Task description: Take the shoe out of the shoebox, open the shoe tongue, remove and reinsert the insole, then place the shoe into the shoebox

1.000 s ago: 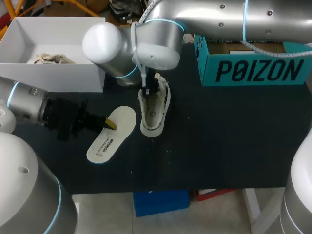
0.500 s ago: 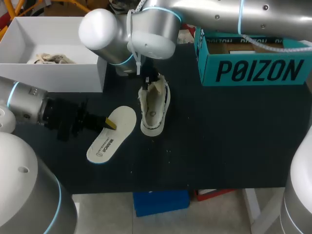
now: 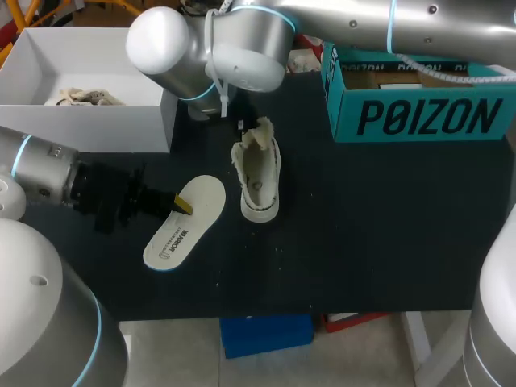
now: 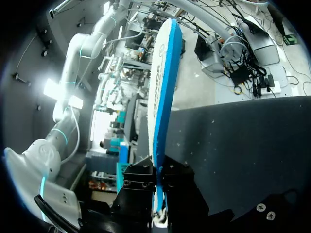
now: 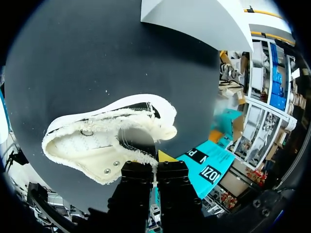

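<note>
A cream canvas shoe (image 3: 258, 179) lies on the black table (image 3: 371, 226), its far end lifted. My right gripper (image 3: 242, 126) is at that end, mostly hidden under the arm. In the right wrist view the right gripper (image 5: 156, 167) is shut on the frayed rim of the shoe (image 5: 104, 138), whose opening faces the camera. The white insole (image 3: 185, 222) lies left of the shoe. My left gripper (image 3: 181, 204) is shut on its left edge. In the left wrist view the insole (image 4: 163, 92) stands edge-on, blue underside showing, out of the left gripper (image 4: 160, 206).
The white shoebox (image 3: 121, 125) stands at the back left with another cream shoe (image 3: 81, 97) inside. A teal box (image 3: 419, 109) stands at the back right. The white shoebox (image 5: 194, 19) lies beyond the shoe in the right wrist view.
My right arm has drawn back and to the left. The shoe's far end has risen and the shoe has swung and shifted slightly right. The left arm and insole have stayed put.
</note>
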Robot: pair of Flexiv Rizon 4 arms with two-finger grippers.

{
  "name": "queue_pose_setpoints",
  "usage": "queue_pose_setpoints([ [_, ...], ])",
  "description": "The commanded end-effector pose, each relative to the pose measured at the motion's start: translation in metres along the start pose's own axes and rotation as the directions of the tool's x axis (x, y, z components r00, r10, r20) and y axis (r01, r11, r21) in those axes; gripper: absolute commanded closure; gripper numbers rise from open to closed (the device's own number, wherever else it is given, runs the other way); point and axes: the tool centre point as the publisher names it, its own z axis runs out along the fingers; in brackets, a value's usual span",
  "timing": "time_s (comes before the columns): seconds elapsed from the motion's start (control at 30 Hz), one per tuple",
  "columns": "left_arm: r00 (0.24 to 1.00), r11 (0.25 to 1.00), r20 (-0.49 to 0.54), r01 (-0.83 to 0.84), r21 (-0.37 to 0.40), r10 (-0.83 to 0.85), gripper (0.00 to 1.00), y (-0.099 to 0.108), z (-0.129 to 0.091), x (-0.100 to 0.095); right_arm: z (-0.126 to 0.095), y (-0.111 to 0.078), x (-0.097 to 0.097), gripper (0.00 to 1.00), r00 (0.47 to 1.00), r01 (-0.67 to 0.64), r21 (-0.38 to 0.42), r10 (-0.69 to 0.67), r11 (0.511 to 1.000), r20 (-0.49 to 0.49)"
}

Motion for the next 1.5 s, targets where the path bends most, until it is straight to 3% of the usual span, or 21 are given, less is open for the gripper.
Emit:
queue_pose_setpoints([
  [0.03, 1.000, 1.000, -0.003, -0.001, -0.001, 0.001, 1.00, 0.000, 0.001, 0.000, 0.004, 0.005, -0.001, 1.00, 1.000, 0.011, -0.012, -0.011, 1.000, -0.009],
  [0.6, 1.000, 1.000, -0.003, -0.001, -0.001, 0.001, 1.00, 0.000, 0.001, 0.000, 0.013, 0.015, -0.004, 1.00, 0.997, 0.078, -0.085, -0.080, 0.993, -0.017],
  [0.93, 1.000, 1.000, -0.003, -0.001, -0.001, 0.001, 1.00, 0.000, 0.001, 0.000, 0.005, 0.016, -0.011, 1.00, 0.995, 0.098, -0.086, -0.097, 0.991, 0.012],
  [1.5, 1.000, 1.000, -0.003, -0.001, -0.001, 0.001, 1.00, 0.000, 0.001, 0.000, 0.013, 0.021, -0.006, 1.00, 0.993, 0.119, -0.107, -0.121, 0.987, -0.004],
])
